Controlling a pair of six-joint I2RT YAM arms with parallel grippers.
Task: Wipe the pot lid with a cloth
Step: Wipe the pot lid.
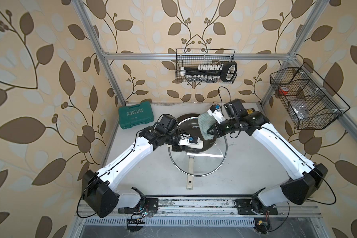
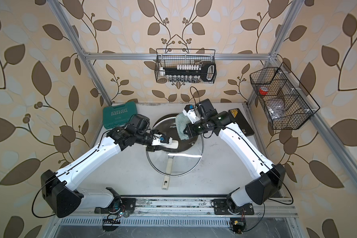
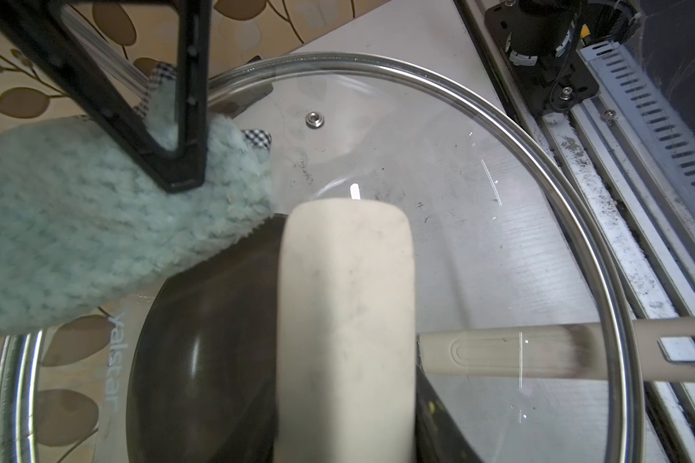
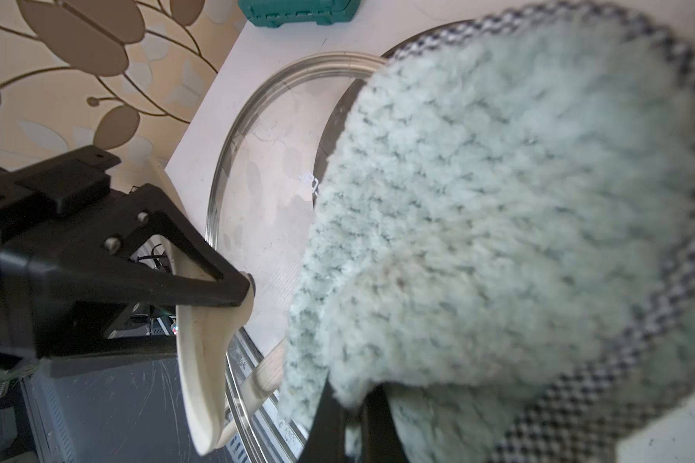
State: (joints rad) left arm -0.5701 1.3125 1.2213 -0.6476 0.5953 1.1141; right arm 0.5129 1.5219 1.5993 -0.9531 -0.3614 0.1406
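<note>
Looking down on a grey tabletop [image 1: 256, 164] walled with leaf-patterned paper, both top views show two white-and-black robot arms meeting over the centre of the frame. The left gripper [image 1: 183, 147] [image 2: 160, 146] is clamped on the cream-white bar handle [image 1: 198, 145] [image 2: 174, 145] of the pot lid [image 1: 206, 164] [image 2: 183, 164], a large clear glass disc with a metal rim, held up off the table and tilted. The lid sits just right of that gripper in the frame, with its rim reaching toward the lower centre. Through the glass a dark brown frying pan lies on the table, its long cream handle [image 1: 189, 184] [image 2: 165, 184] poking out below the rim. The right gripper [image 1: 209, 130] [image 2: 186, 130] is closed on the cloth [image 1: 204, 125] [image 2: 180, 126], a pale green fluffy rag with checked edging, which lies over the upper right part of the lid, beside the printed lettering. In the left wrist view the lid handle [image 3: 346, 320] fills the lower centre, the glass [image 3: 478, 200] spreads to its right, and the cloth [image 3: 97, 240] bulges in from the left. In the right wrist view the cloth [image 4: 498, 220] fills the right half, and the left gripper [image 4: 239, 294] pinches the handle [image 4: 201, 360] at lower left. A green tool case [image 1: 136, 116] [image 2: 120, 115] marked EXPLOIT lies at the upper left of the table.
</note>
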